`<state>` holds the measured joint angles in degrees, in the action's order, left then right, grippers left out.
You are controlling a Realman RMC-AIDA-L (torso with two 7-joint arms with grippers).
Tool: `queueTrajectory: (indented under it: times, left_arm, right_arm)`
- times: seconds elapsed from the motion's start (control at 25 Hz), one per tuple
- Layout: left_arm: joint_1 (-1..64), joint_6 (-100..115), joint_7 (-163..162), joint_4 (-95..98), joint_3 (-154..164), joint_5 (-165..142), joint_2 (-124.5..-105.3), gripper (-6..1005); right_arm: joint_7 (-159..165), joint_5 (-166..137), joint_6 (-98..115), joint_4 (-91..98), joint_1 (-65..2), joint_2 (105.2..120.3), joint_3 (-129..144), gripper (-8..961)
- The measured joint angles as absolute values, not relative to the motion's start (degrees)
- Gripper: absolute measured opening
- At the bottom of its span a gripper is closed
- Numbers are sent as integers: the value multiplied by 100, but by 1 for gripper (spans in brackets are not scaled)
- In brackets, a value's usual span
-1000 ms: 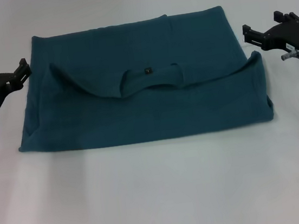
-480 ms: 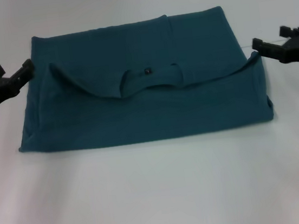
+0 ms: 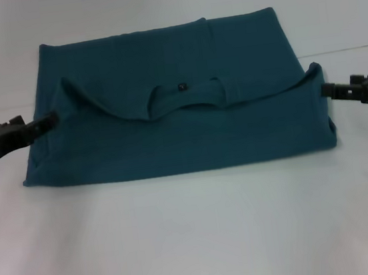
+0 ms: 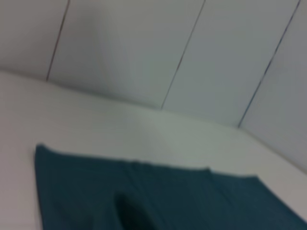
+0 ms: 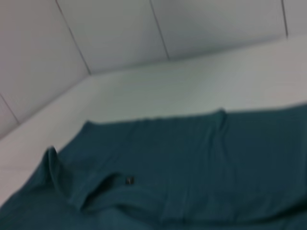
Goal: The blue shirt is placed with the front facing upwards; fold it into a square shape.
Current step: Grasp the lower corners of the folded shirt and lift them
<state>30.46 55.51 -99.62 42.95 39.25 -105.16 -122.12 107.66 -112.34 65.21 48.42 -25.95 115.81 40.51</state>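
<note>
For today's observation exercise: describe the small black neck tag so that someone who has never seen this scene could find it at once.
Start at the white table, where the blue shirt lies folded into a wide rectangle between the left gripper and the right gripper. Follow the curved collar across its middle. Just beyond it sits the neck tag, the only black speck on plain teal-blue cloth.

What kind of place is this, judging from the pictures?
Probably a lab or test room for robots. A plain white table holds only the blue shirt, bare pale wall panels stand behind, and the left gripper and right gripper flank the shirt.
</note>
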Motion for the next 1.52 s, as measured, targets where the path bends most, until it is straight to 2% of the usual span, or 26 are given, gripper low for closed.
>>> queueTrajectory:
  times: [0.36, 0.76, 1.12, 1.52]
  left_arm:
    - [3160, 5511, -10708, 4411, 3905, -11127, -12136, 875]
    - [3304, 5530, -11013, 4447, 3890, -11750, -12073, 875]
    - [3384, 5225, -11487, 4416, 3818, -12684, -12035, 874]
    - [3390, 5253, -11477, 4359, 3912, -13268, -12057, 875]
  right_arm:
    - [11283, -11562, 6726, 5057, -2514, 11638, 3945, 930]
    - [11925, -12324, 6784, 5218, -2798, 11528, 3988, 931]
    - [11842, -12378, 6733, 5212, -2805, 11658, 3977, 930]
    - [11805, -12384, 6666, 5185, -2822, 11685, 3998, 930]
